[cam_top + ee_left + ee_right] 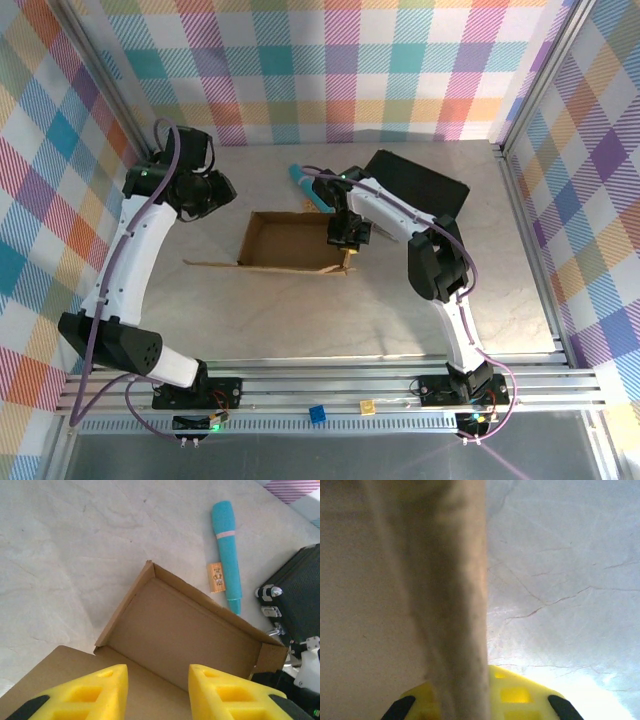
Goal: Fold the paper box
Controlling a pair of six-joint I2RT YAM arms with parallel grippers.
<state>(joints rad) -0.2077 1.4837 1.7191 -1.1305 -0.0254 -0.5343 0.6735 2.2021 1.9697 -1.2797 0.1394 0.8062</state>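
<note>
Observed at the centre of the top external view: the brown corrugated paper box (288, 242) lies on the pale marbled table (300, 320), partly formed. Its floor is flat and its far and side walls stand raised. One loose flap stands on edge, running out toward the lower left of the frame.

The right gripper (350, 236) sits at the box's right-hand wall. In the right wrist view that wall runs, blurred and very close, up the middle of the frame between the yellow fingers (517, 696). The jaws are closed onto the cardboard, pinching it.

The left gripper (216, 190) hangs to the upper left of the box, apart from it. In the left wrist view its two yellow fingers (102, 692) stand well spread at the bottom edge with nothing between them. The box interior (185, 630) lies open beyond them.

Other items noted:
- A teal cylindrical marker-like tool (227, 555) lies on the table just beyond the box's far wall.
- A small tan wooden block (216, 577) lies just beside the tool.
- A black rectangular case (425, 185) sits right of centre in the top view, behind the right arm.
- A small blue block (317, 414) and a small yellow block (368, 405) rest on the aluminium rail (330, 385) at the bottom.
</note>
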